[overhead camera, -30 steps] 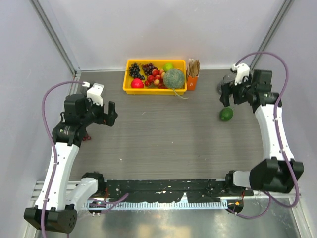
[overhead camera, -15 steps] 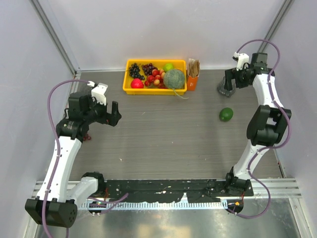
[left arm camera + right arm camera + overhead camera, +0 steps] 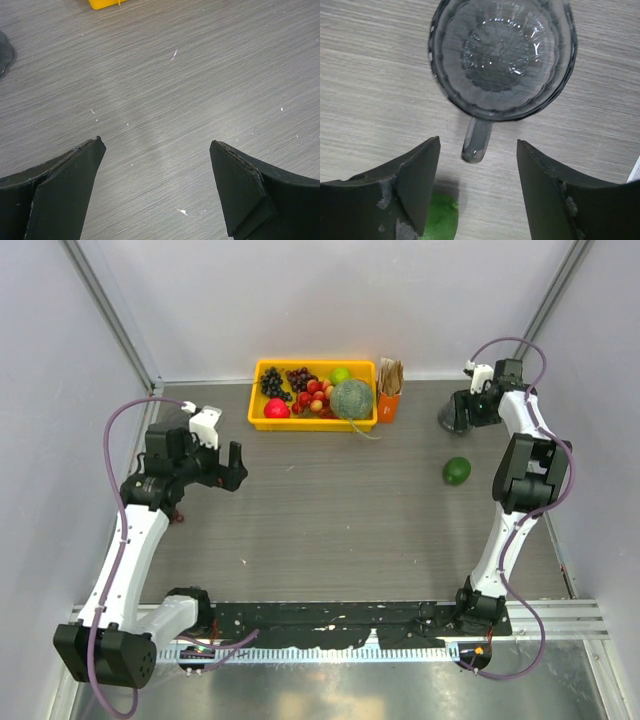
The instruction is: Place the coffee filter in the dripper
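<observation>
You have the right gripper (image 3: 478,145) hanging over the dripper (image 3: 502,55), out at the far right back of the table (image 3: 330,520). In the wrist view its 2 fingers stand partly apart with nothing between them, and the dripper's handle (image 3: 476,140) points straight back into the gap. The cup stands upright, rim up, and I see no paper inside it. A green fruit (image 3: 457,471) lies near it, on the side toward you, and it peeks out under 1 finger in the wrist view.

The left gripper (image 3: 155,145) is spread as wide as it goes and holds nothing. It hovers over bare table on the left side, well apart from everything.

Now, the coffee filter: I cannot pick out a loose single one anywhere. The only brown paper showing is the bundle of brown papers (image 3: 390,373) standing in the orange box (image 3: 388,406), just beside the yellow tray (image 3: 258,398).

So to my eye this is step 1, taking hold of the dripper, with the filter not yet fetched. The next move calls for a straight drop so the fingers bracket that handle, then a firm close. It is a thin, smooth stub, so an off-centre pinch could spin the cup or tip it. Mind the fruit on the way down. After that, you need a filter found and brought over.
</observation>
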`<state>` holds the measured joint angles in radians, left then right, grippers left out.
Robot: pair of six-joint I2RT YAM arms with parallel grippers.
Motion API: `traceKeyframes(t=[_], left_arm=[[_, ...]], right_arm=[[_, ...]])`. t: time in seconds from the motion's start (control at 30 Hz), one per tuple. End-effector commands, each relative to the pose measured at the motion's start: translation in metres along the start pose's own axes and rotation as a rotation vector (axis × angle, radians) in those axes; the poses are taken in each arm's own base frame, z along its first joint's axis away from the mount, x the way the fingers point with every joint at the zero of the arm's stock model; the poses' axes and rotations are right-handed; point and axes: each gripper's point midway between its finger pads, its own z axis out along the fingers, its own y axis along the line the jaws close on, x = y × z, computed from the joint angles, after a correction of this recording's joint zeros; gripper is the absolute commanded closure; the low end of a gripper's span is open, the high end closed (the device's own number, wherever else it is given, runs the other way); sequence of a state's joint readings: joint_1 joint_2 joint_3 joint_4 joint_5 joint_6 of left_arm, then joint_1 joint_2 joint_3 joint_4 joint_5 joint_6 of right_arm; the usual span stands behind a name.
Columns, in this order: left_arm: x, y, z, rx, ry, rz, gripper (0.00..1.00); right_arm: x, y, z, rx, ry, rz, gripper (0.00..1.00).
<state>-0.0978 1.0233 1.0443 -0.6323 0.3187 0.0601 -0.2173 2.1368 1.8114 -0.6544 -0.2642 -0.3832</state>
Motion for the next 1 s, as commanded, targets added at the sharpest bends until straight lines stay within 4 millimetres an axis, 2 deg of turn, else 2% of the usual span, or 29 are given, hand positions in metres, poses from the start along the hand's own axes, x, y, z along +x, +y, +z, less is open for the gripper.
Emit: traceKeyframes(t=[0.0,0.23,0.27,0.37,0.47,0.57,0.67,0.73,0.83,0.87,0.9,0.97], left_arm=[[-0.011,0.002,0.007,0.003,-0.039,0.009,0.01],[-0.01,0.002,0.008,0.002,-0.03,-0.006,0.01],[-0.01,0.001,0.006,0.004,-0.031,-0.009,0.01],[-0.009,0.001,0.004,0.0,-0.031,-0.007,0.01],[-0.008,0.0,0.001,-0.004,-0.032,-0.002,0.01],[-0.005,0.0,-0.002,-0.007,-0.025,0.0,0.01],[-0.005,-0.001,-0.007,-0.013,-0.021,0.003,0.01],[-0.003,0.0,-0.011,-0.017,-0.008,-0.002,0.01],[-0.003,-0.003,-0.019,-0.003,0.013,-0.011,0.0],[-0.003,-0.004,-0.022,0.008,0.016,-0.017,0.0],[-0.004,-0.004,-0.024,0.013,0.014,-0.021,0.0],[-0.007,-0.005,-0.029,0.034,0.003,-0.037,0.01]], right_arm=[[-0.031,-0.018,-0.001,0.078,-0.079,-0.024,0.34],[-0.034,-0.021,0.0,0.089,-0.086,-0.032,0.56],[-0.033,-0.021,0.0,0.092,-0.085,-0.034,0.63],[-0.038,-0.021,-0.008,0.1,-0.095,-0.04,0.67],[-0.044,-0.018,-0.022,0.093,-0.111,-0.064,0.79],[-0.054,-0.012,-0.048,0.093,-0.144,-0.086,0.85],[-0.064,-0.003,-0.075,0.076,-0.18,-0.12,0.95],[-0.072,0.006,-0.103,0.065,-0.215,-0.143,0.95],[-0.078,0.027,-0.145,0.024,-0.267,-0.182,0.95],[-0.08,0.038,-0.154,-0.01,-0.287,-0.204,0.95],[-0.078,0.047,-0.169,-0.018,-0.3,-0.214,0.95],[-0.071,0.07,-0.187,-0.066,-0.312,-0.256,0.95]])
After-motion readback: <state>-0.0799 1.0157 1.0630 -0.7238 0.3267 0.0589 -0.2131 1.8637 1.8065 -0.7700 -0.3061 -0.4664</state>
